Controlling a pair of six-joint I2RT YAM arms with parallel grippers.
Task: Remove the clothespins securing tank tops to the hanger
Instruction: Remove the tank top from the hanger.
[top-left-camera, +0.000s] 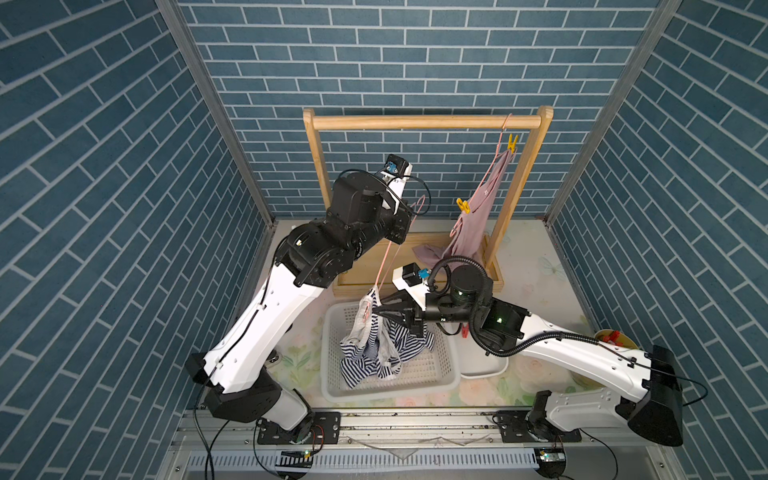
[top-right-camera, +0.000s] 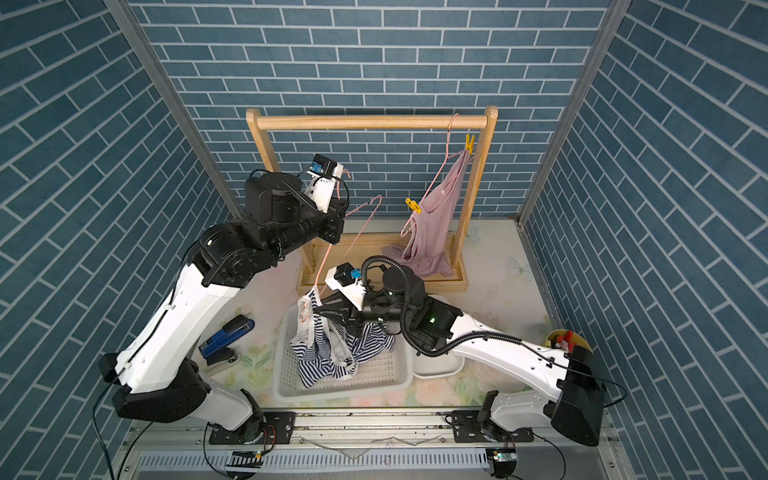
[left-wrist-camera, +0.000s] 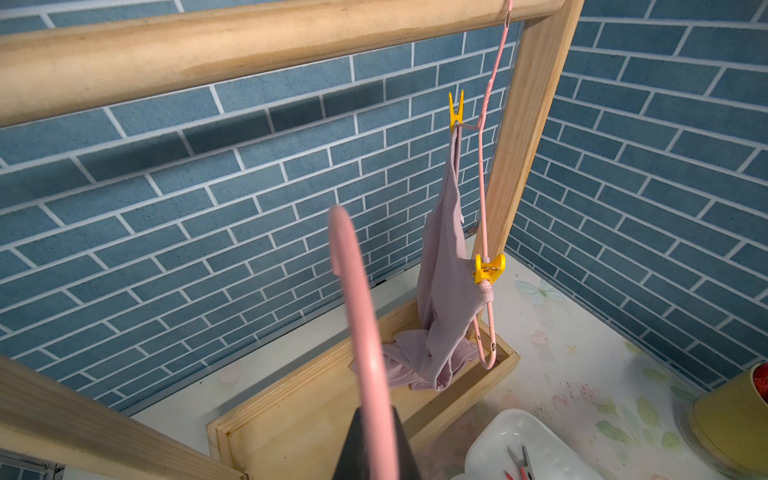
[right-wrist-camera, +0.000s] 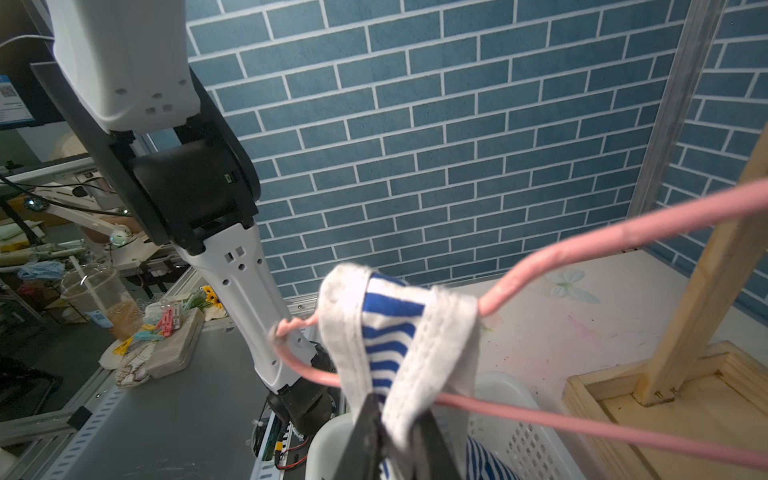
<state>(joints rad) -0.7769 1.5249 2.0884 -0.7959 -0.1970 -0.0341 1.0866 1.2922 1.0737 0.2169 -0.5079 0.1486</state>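
Left claw (left-wrist-camera: 376, 432) is clamped on the neck of a pink wire hanger (right-wrist-camera: 602, 239), held high above and behind the white basket (top-left-camera: 390, 390). The hanger slants down, with its low shoulder over the basket's far rim.

Striped tank top (top-left-camera: 386, 349) hangs by one strap from that shoulder, its body pooled in the basket. No pin visible on it.

Right claw (top-left-camera: 376, 311) is over the basket, closed on the white-trimmed strap right beside the wire.

Beyond the basket stands the wooden rack (top-left-camera: 424, 121). The pink tank top (top-left-camera: 478, 216) hangs there on a second hanger (left-wrist-camera: 482, 199). It is pinned by an upper yellow clothespin (top-left-camera: 512, 142) and a lower yellow clothespin (top-left-camera: 463, 205).

Just beside the basket is a white tray (left-wrist-camera: 498, 428) holding a grey clothespin (left-wrist-camera: 524, 459) and a red clothespin (top-left-camera: 464, 330).

Judgement: the step in hand is slipping the strap off the hanger end so the striped top falls into the basket.
- Draw the strap outward along the wire toward the tip, not straight down. The strap wraps both wires, and a downward tug would likely only bend the hanger.
- Expect a snag at the small notch near the tip. Lift the strap over it.
- The left claw should hold firm and keep the shoulder above the basket.
- Let go only once the strap clears the tip.
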